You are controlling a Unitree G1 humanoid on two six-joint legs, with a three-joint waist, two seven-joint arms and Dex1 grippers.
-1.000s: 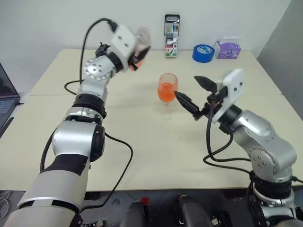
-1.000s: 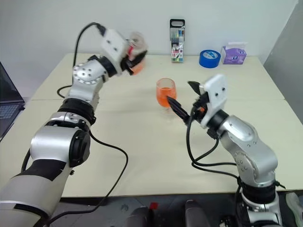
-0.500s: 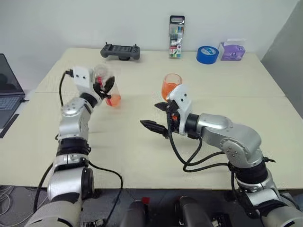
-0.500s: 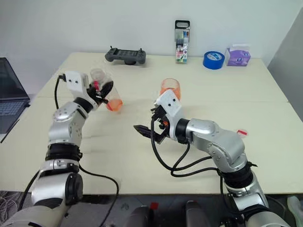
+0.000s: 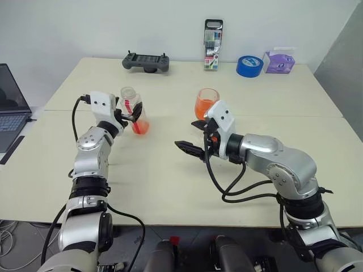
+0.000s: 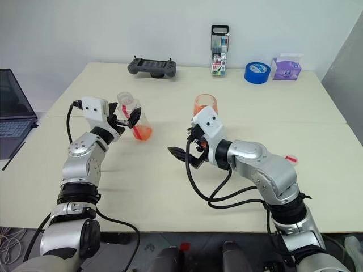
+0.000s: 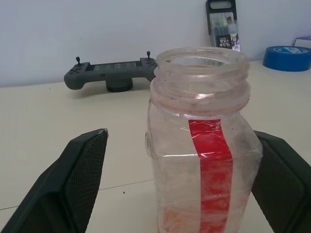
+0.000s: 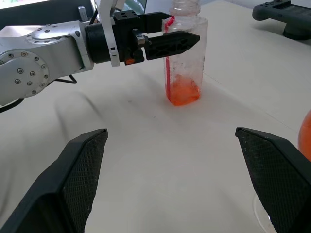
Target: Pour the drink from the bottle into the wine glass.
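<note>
On the cream table (image 5: 170, 187), toward my left side, the bottle (image 5: 134, 111) stands upright with its mouth uncapped and a red strip running down its clear wall; a shallow remainder of the drink (image 8: 183, 94) sits at its base. My left gripper (image 5: 131, 114) brackets the bottle, one black finger on each side. In the left wrist view a visible gap separates only the left finger from the plastic, so I read the jaws as spread wide and gripping nothing. Near the table's middle, well apart from the bottle, the wine glass (image 5: 206, 103) stands with orange liquid filling most of its bowl. My right gripper (image 5: 195, 139) hovers just in front of the glass, pointing toward the bottle, fingers parted wide and empty. Along the far edge lie a dark game controller (image 5: 145, 61), an upright marker pack (image 5: 212, 37), a blue tape roll (image 5: 248, 66) and a purple tissue box (image 5: 278, 60). A laptop (image 5: 10, 107) sits beyond the table's left edge.
</note>
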